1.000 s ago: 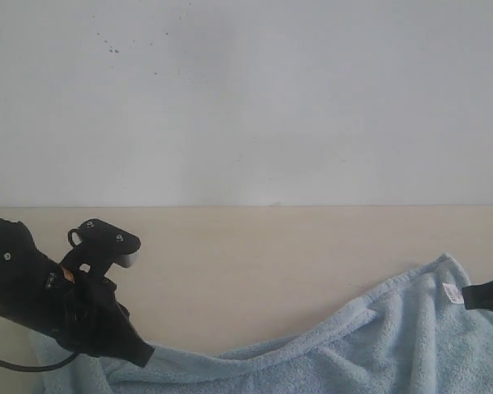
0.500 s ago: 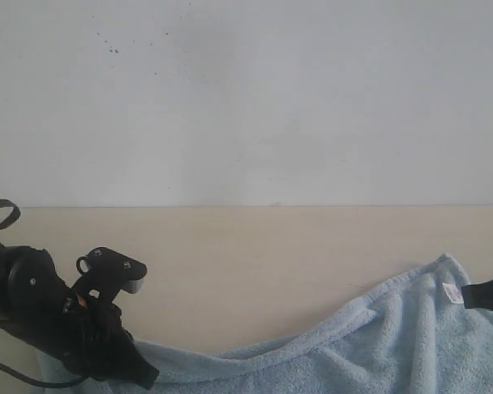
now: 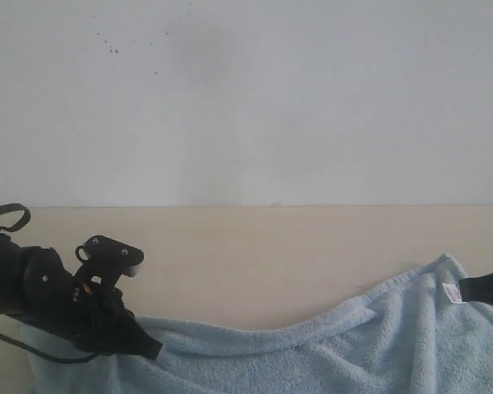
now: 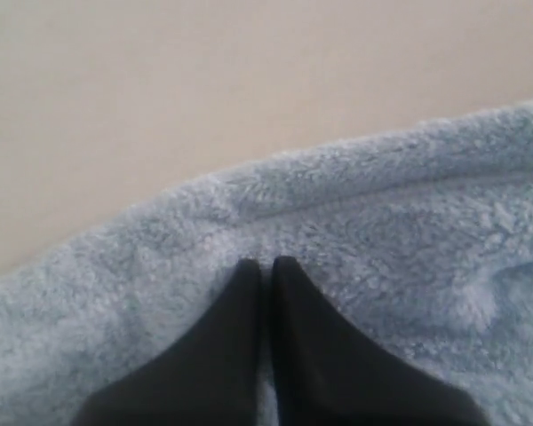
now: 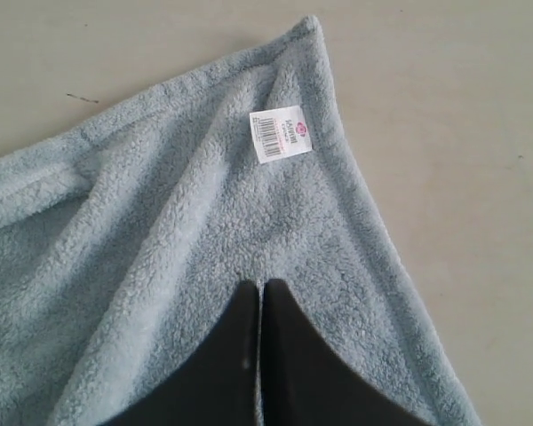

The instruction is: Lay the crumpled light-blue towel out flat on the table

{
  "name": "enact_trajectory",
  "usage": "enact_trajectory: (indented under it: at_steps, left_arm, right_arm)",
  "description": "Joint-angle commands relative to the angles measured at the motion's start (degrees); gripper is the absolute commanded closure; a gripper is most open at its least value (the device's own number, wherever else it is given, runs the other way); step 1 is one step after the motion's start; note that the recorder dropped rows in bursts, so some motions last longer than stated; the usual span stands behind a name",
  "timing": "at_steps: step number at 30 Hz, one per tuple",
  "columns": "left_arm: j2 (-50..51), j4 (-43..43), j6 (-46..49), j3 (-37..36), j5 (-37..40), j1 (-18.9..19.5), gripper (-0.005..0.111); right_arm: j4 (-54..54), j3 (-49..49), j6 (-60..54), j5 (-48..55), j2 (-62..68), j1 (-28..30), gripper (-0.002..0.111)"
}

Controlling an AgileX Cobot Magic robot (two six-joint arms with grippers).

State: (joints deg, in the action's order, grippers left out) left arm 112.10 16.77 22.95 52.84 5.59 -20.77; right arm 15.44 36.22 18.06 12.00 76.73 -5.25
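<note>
The light-blue towel lies along the near part of the beige table, still rumpled, with a ridge running toward its far right corner. A white tag sits near that corner. My left gripper is shut, its tips pressed onto the towel's left part just inside the hemmed edge. In the left wrist view the towel fills the area around the left gripper. My right gripper is shut too. Its tips hover over the towel a short way from the tag. No cloth shows between either pair of fingers.
A white-grey wall rises behind the table's far edge. Bare tabletop lies beyond the towel's far edge and to the right of its corner. The left arm's black body hangs over the table's left side.
The left arm swung and its gripper tip shifted slightly. The towel's left far edge now lies farther from the near edge, showing more cloth. The right gripper barely moved.
</note>
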Motion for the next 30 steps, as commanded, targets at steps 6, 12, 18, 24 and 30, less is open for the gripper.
enact_trajectory:
  at_steps: [6, 12, 18, 24, 30]
  left_arm:
    - [9.2, -0.7, -0.3, 18.4, 8.2, 0.2, 0.103]
    - [7.0, -1.9, -0.3, 30.9, 18.7, -0.2, 0.103]
    - [2.7, -11.9, -3.9, 32.6, 25.6, -0.2, 0.103]
    - [-0.9, -32.6, -16.9, 32.4, 38.5, 0.6, 0.103]
    - [-9.3, -31.0, -18.1, 29.3, 41.4, 2.4, 0.103]
  right_arm:
    - [-1.8, -0.2, 0.0, 0.9, 0.1, 0.1, 0.108]
    - [-1.8, -0.2, -0.1, 1.5, 0.1, 0.1, 0.108]
    - [-1.8, -0.2, -0.1, 1.8, 0.1, 0.1, 0.108]
    - [-1.8, -0.2, -0.2, 2.0, 0.1, 0.1, 0.108]
    - [-1.9, -0.2, -0.1, 2.8, 0.1, 0.1, 0.108]
